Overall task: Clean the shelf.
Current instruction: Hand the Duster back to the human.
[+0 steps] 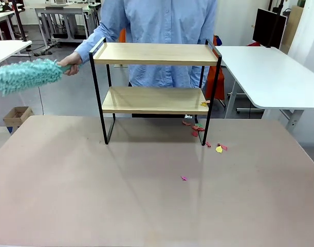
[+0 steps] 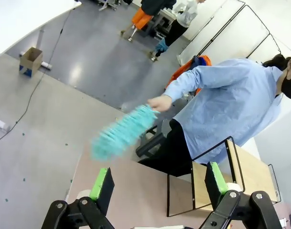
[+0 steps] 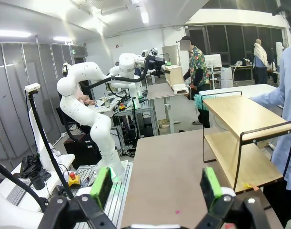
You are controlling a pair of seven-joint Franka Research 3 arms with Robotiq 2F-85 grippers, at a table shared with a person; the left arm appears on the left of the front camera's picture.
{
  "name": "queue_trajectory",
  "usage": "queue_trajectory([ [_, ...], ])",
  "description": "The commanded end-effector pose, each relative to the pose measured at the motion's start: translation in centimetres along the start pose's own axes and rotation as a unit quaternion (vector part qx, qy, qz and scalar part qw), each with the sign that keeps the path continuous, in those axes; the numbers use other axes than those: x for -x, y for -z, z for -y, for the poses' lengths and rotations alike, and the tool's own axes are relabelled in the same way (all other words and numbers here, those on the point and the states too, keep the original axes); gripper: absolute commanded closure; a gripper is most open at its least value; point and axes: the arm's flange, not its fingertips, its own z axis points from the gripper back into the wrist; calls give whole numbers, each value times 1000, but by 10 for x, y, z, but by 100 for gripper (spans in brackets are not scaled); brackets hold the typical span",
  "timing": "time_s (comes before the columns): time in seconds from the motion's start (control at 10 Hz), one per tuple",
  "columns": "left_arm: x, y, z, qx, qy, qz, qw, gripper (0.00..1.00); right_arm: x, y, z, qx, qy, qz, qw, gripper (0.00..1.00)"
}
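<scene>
The shelf (image 1: 155, 77) stands on the far half of the beige table (image 1: 95, 195), its two wooden boards in a thin black frame. A person in a blue shirt stands behind it and holds a teal fluffy duster (image 1: 25, 75) out to the shelf's left. A yellow scrap (image 1: 204, 104) lies on the lower board. The left wrist view has my left gripper (image 2: 158, 181) open and empty, high above the table's edge, with the duster (image 2: 124, 131) and the shelf (image 2: 240, 171) beyond. My right gripper (image 3: 157, 183) is open and empty, well back from the shelf (image 3: 240, 129).
Red, yellow and pink paper scraps (image 1: 197, 128) (image 1: 219, 148) (image 1: 184, 178) lie on the table by the shelf's right leg and in front of it. White tables (image 1: 270, 72) stand behind on both sides. A cardboard box (image 1: 17, 116) sits on the floor at left.
</scene>
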Motion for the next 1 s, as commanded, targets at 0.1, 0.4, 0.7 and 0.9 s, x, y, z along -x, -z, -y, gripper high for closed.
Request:
queue_trajectory([
  [0.1, 1, 0, -1, -5, -8, -1, 1000, 0, -1, 1, -3, -3, -5, 0, 1000, 0],
  [0.4, 1, 0, -1, -5, -8, -1, 1000, 0, -1, 1, -3, -3, -5, 0, 1000, 0],
  [0.7, 1, 0, -1, -5, -8, -1, 1000, 0, -1, 1, -3, -3, -5, 0, 1000, 0],
  [0.9, 1, 0, -1, -5, -8, -1, 1000, 0, -1, 1, -3, -3, -5, 0, 1000, 0],
])
